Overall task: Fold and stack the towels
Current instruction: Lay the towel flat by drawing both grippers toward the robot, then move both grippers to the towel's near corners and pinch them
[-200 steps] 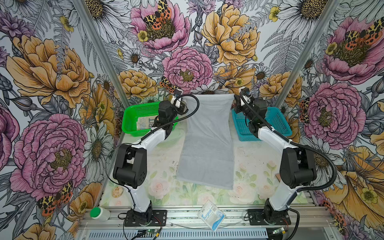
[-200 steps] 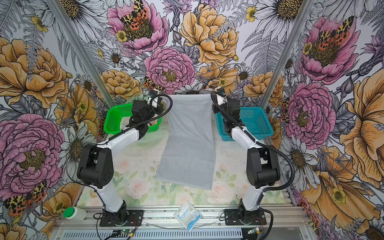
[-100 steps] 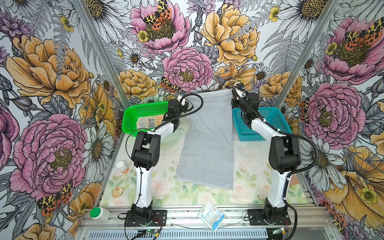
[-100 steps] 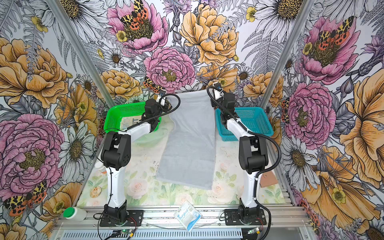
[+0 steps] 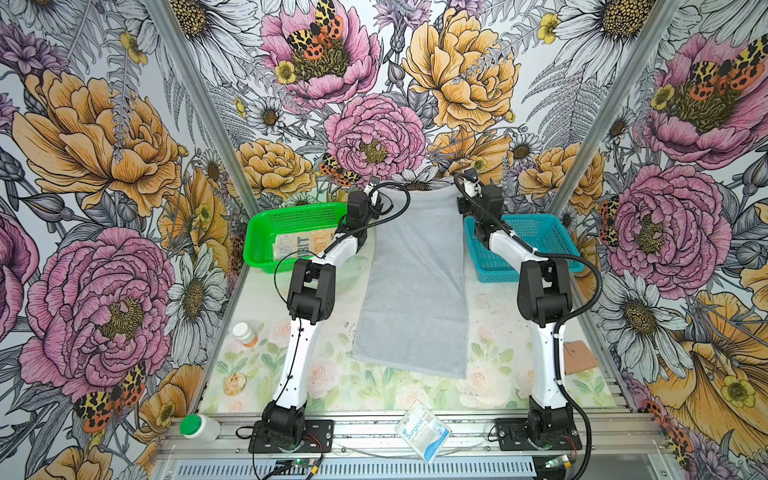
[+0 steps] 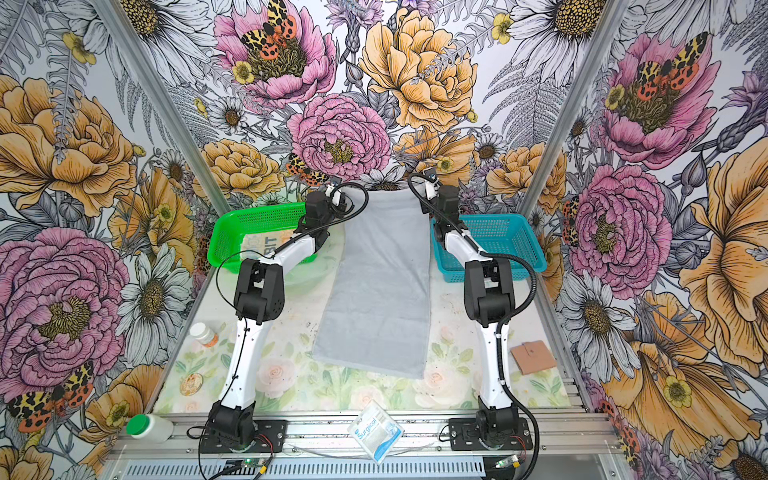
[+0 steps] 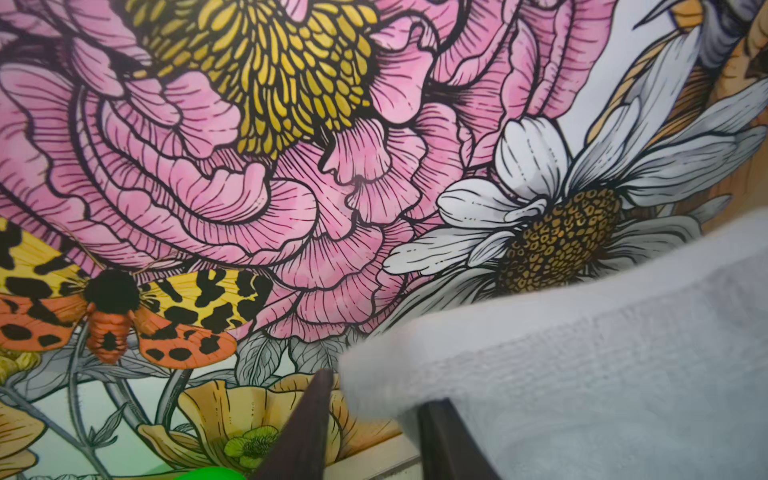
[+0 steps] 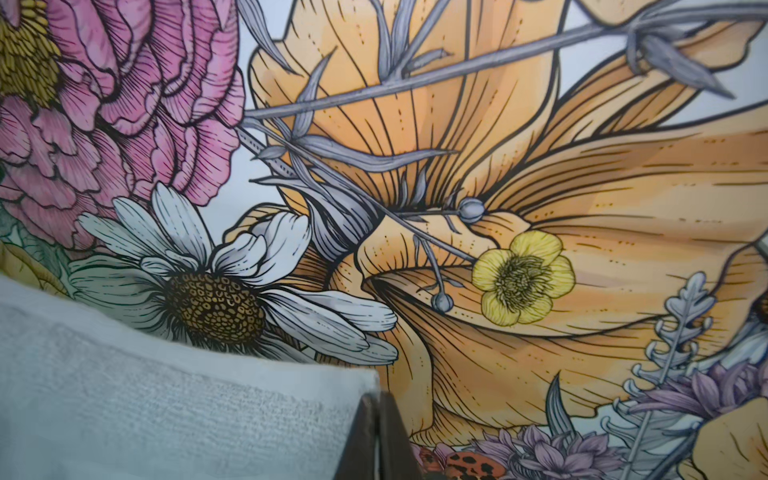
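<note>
Left gripper [image 7: 380,388]: just parted, towel [image 7: 582,374] corner slipping (blurred)
Right gripper [image 8: 376,399]: pinches other corner
Meaning: spread flat, fold next

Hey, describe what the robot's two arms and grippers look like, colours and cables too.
Both arms match: the left arm and right arm have slim white links, boxy black joint housings and black base plates. A thin black cable loops by the left; a thick ribbed black hose trails the right. The gripper fingers are dark, tapered blades.
</note>
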